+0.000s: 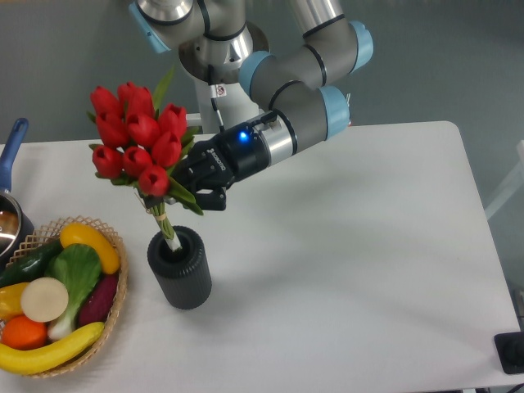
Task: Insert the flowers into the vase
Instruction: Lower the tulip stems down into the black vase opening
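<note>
The flowers [137, 137] are a bunch of red tulip buds with green leaves, tilted to the upper left. Their pale bundled stems [166, 231] reach down into the mouth of the vase [180, 268], a short dark grey ribbed cylinder standing on the white table. My gripper [187, 190] is at the bunch just below the buds, above and slightly right of the vase. Its black fingers close around the stems and leaves, holding the flowers. The stem tips inside the vase are hidden.
A woven basket [115, 307] with fruit and vegetables stands at the front left, close to the vase. A pot with a blue handle [11, 147] is at the left edge. A black object [512, 352] sits at the front right corner.
</note>
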